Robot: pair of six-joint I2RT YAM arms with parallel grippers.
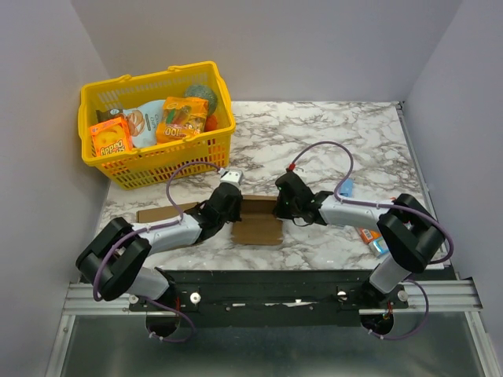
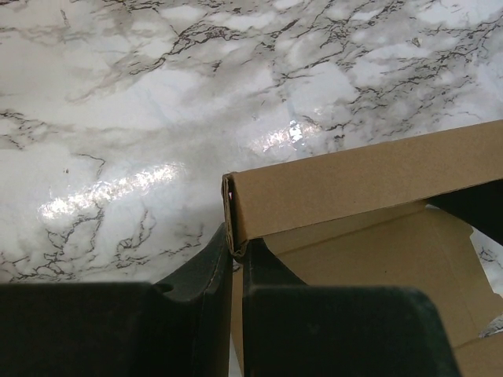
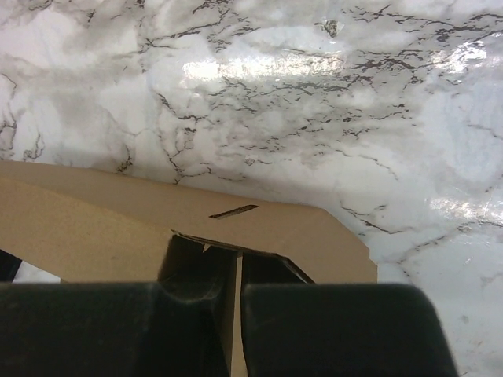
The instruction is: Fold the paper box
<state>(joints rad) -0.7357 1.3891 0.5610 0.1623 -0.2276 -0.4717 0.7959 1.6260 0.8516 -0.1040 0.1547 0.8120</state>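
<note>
1. As the top view shows it, the paper box [image 1: 259, 224] lies on the marble table [image 1: 338, 137], near the front edge and about midway across. The left gripper [image 1: 233, 206] is at the box's left end and the right gripper [image 1: 280, 206] is at its right end. From this height their jaws cannot be made out. A flat brown cardboard rectangle [image 1: 161, 213] lies just left of the box. A yellow basket [image 1: 169, 161] of packaged snacks [image 1: 182, 119] stands at the far left, well apart from the box. A few coloured packets [image 1: 369, 236] lie near the table's right edge.
2. In the left wrist view, the left gripper [image 2: 236, 245] is almost fully closed. Its dark fingers [image 2: 206, 265] pinch the corner of a folded-up wall of the paper box [image 2: 354, 184]. That wall stands on edge and runs off to the right. The box's inner panel shows below it, and the marble table [image 2: 157, 94] fills the rest.
3. In the right wrist view, the right gripper [image 3: 237, 271] is likewise nearly closed. A thin cardboard edge of the paper box [image 3: 94, 228] is caught in the narrow gap between its fingers [image 3: 189, 271]. A short dark slit [image 3: 233, 210] is cut into the panel just above them. The panel's right corner is cut at an angle and lies against the marble table [image 3: 330, 118].
</note>
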